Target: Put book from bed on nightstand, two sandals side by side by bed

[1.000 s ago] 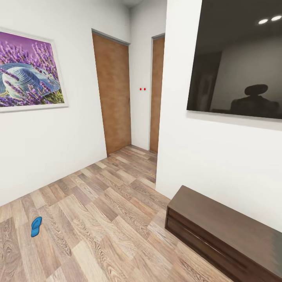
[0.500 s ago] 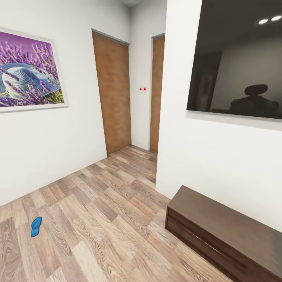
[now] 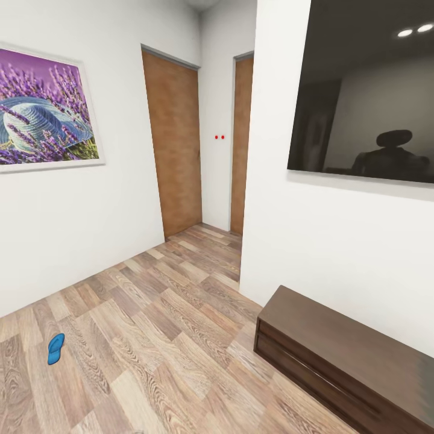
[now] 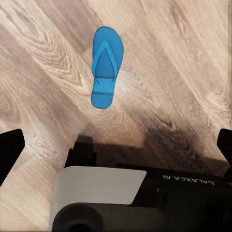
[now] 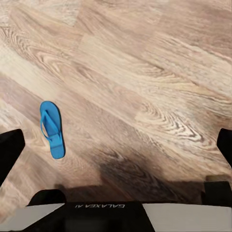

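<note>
Room: a white-walled corner with a plank floor, two brown doors and a lavender picture on the left wall. A big dark screen hangs above a long dark cabinet, which is the TV cabinet and not a nightstand.

Sandal on the floor: one blue sandal lies flat near the left wall, well apart from the cabinet, strap side up.

Sandals under the arms: the left wrist view looks down on a blue sandal just beyond the robot's base. The right wrist view has a blue sandal off to one side. I cannot tell whether these are one sandal or two.

Left gripper: released, the dark fingers spread wide at the picture's edges, nothing between them, hanging above the floor.

Right gripper: likewise spread wide and empty, pointed at bare planks.

Why so: both arms look parked, pointing down, as suits driving rather than reaching.

Book and bed: not before me from here, so the sandals seem the nearer job.

Next: likely roll in and lower one arm over a sandal.
</note>
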